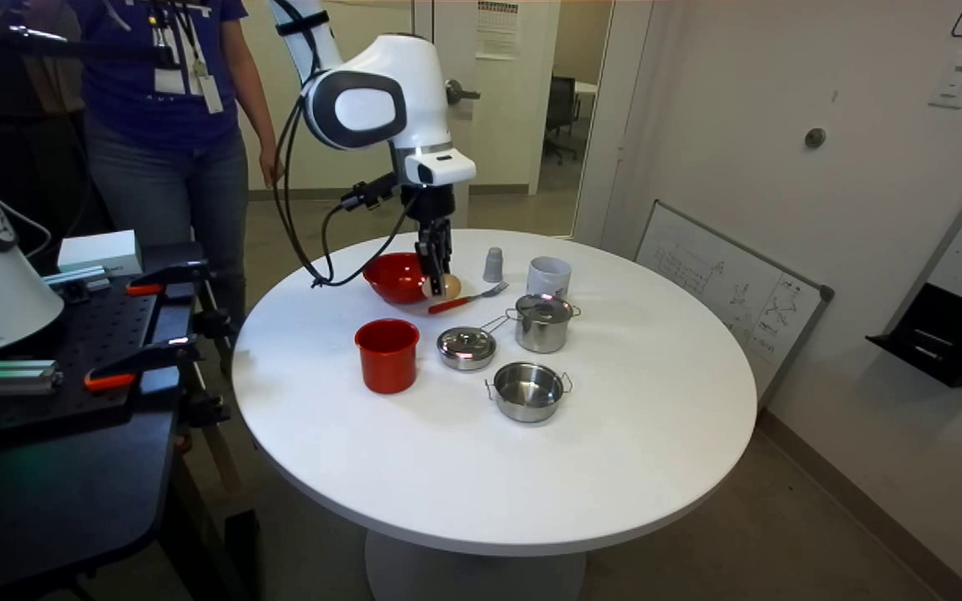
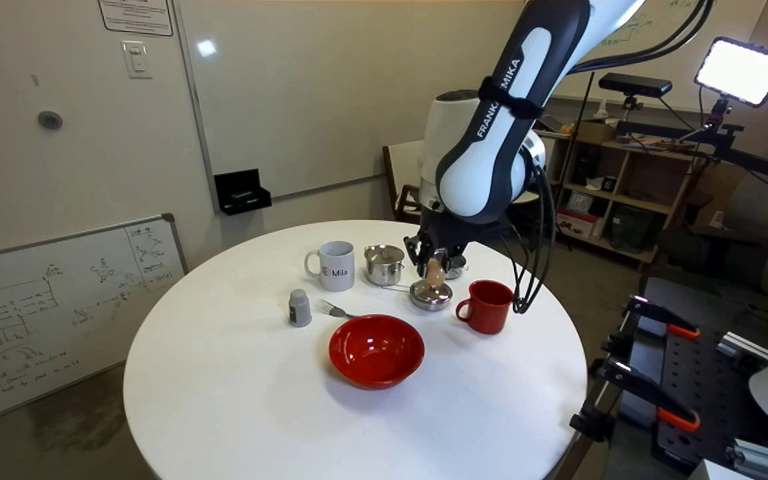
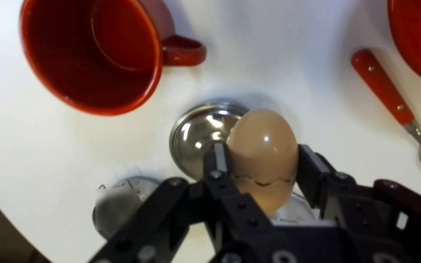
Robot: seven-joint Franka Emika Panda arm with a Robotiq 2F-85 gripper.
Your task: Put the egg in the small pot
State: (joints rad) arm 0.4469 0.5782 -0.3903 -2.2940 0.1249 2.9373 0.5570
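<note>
Egg (image 3: 263, 142) held between the tool's (image 3: 264, 159) fingertips (image 3: 220, 157).

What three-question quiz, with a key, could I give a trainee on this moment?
1. What do the jaws grip in the wrist view?
2. True or false: the small pot is covered.
3. Which word is printed on the white mug: (a) Franka, (b) Mila, (c) Robotiq?

Key: 1. The egg, not yet in the small pot. 2. False; it stands open. 3. b.
</note>
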